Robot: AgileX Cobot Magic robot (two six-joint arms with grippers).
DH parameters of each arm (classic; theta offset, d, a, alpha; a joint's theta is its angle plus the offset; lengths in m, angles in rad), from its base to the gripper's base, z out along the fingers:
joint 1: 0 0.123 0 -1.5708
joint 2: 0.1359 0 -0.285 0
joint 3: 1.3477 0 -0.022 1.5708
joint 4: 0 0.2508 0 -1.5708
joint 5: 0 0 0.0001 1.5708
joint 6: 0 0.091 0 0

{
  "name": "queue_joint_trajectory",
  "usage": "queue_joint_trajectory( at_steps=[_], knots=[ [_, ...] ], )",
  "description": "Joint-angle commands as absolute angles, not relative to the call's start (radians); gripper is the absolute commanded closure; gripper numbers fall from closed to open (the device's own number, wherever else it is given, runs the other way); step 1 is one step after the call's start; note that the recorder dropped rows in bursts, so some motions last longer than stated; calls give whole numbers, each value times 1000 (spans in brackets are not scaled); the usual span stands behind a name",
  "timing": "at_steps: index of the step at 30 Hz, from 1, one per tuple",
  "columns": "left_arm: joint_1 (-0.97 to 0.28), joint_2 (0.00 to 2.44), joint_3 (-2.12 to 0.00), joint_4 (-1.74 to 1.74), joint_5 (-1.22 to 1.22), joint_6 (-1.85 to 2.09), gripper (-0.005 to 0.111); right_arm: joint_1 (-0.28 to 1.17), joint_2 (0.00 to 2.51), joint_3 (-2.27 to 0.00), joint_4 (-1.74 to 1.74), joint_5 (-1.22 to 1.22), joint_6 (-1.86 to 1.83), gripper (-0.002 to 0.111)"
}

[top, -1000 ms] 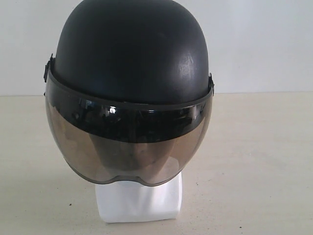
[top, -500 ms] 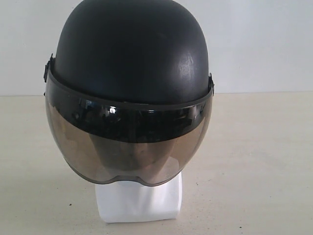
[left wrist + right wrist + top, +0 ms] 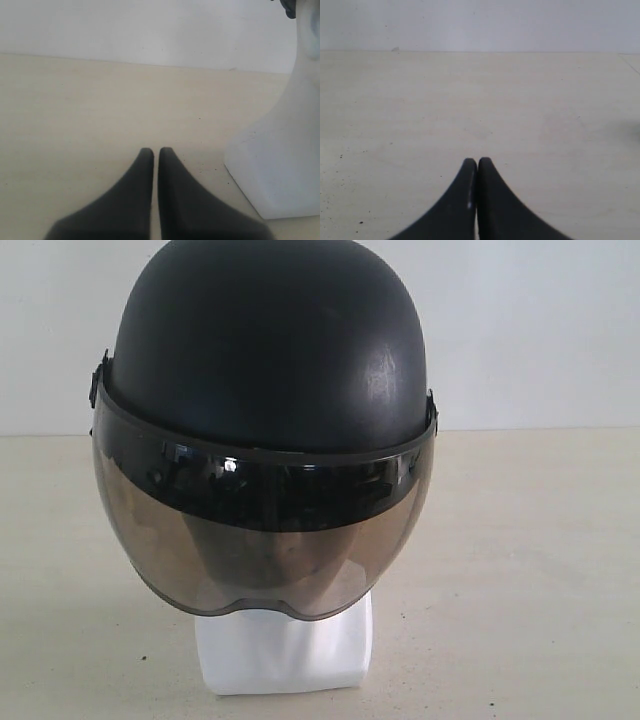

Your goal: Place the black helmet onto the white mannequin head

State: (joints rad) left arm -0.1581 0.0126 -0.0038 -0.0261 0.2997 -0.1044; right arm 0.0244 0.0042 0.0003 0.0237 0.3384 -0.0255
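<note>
The black helmet (image 3: 265, 350) sits on the white mannequin head, its smoky visor (image 3: 260, 540) down over the face. Of the head, only the squarish base (image 3: 285, 650) shows below the visor in the exterior view. The left wrist view catches the head's neck and base (image 3: 280, 170) close by, with a sliver of the helmet (image 3: 289, 7) above. My left gripper (image 3: 156, 150) is shut and holds nothing, low over the table beside the base. Away from both objects, my right gripper (image 3: 477, 160) is shut and holds nothing over bare table. Neither gripper shows in the exterior view.
The cream table (image 3: 520, 570) runs back to a plain white wall (image 3: 530, 330). Small dark specks (image 3: 341, 156) dot the tabletop.
</note>
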Motion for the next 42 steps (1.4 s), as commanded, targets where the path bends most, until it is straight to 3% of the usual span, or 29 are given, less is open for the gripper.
queue_joint_trajectory(
  at_steps=[1, 27, 36, 42],
  knots=[
    [-162, 7, 0, -37, 297, -113, 102, 20, 0, 0, 22, 339, -27, 108],
    [-160, 2, 0, -37, 297, -113, 102, 20, 0, 0, 18, 342, -27, 108],
    [-25, 1, 0, -37, 297, -113, 102, 20, 0, 0, 18, 342, -27, 108],
    [-16, 0, 0, -37, 292, -113, 102, 20, 0, 0, 18, 342, -27, 108]
  ],
)
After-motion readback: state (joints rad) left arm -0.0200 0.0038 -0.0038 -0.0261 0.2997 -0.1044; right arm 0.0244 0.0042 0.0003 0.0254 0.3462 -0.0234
